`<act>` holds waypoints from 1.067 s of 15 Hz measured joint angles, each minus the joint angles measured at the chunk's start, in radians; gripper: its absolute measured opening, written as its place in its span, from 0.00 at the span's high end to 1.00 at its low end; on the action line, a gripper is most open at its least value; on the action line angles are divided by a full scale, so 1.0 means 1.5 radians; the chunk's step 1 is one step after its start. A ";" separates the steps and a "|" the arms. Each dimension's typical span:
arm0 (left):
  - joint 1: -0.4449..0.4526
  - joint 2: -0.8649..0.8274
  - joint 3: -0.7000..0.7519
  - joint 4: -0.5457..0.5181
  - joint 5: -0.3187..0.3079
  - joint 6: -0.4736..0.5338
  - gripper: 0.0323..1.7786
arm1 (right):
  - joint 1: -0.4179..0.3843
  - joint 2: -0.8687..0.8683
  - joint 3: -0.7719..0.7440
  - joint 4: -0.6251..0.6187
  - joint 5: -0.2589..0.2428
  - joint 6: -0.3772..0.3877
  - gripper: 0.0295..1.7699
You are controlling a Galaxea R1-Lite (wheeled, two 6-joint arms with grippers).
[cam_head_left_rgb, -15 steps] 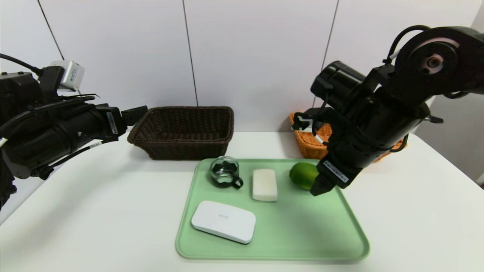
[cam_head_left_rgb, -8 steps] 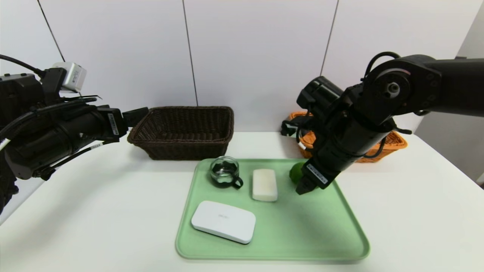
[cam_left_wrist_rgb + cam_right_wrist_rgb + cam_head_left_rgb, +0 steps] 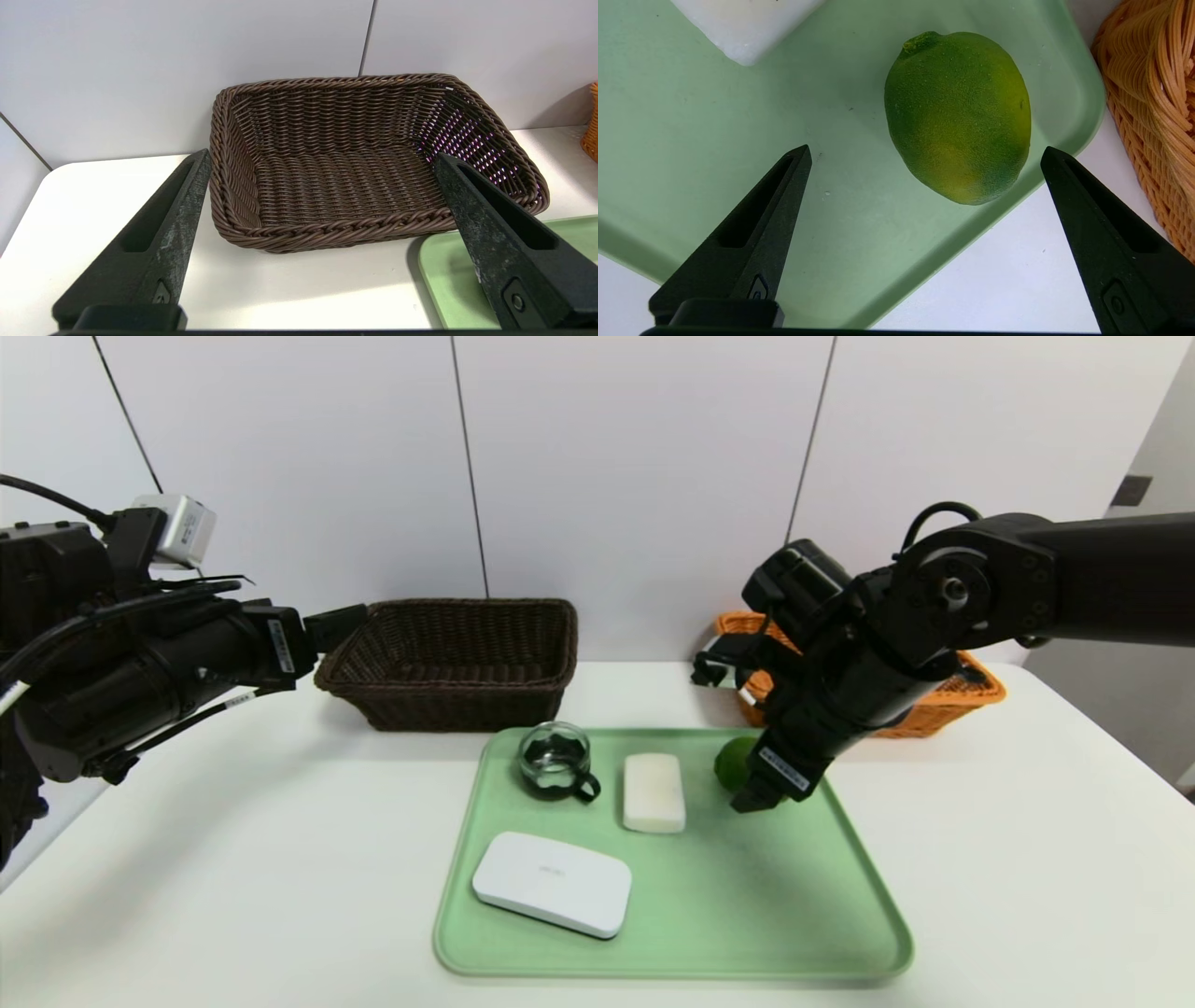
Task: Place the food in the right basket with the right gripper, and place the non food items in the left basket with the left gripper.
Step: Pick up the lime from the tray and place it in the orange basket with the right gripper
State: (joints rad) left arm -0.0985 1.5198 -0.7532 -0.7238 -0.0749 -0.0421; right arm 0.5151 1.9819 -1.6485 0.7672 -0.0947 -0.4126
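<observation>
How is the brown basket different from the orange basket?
The brown basket is dark, and the orange basket is bright. The brown basket shows whole in the head view and looks empty in the left wrist view; the orange basket is partly hidden behind the right arm, so its inside cannot be seen. The brown basket stands behind the green tray's left corner, the orange basket behind its right corner. Both are woven wicker on the white table.
</observation>
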 joint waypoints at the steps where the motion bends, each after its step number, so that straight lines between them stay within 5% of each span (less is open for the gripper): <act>1: 0.000 0.000 0.000 0.000 0.000 0.000 0.05 | -0.004 0.000 0.002 0.000 0.000 -0.006 0.04; 16: 0.000 0.003 -0.001 0.000 0.000 0.000 0.05 | -0.034 0.056 0.010 -0.066 0.030 -0.020 0.04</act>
State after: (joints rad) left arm -0.0985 1.5236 -0.7543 -0.7240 -0.0749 -0.0423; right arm 0.4647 2.0657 -1.6328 0.6677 -0.0496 -0.4419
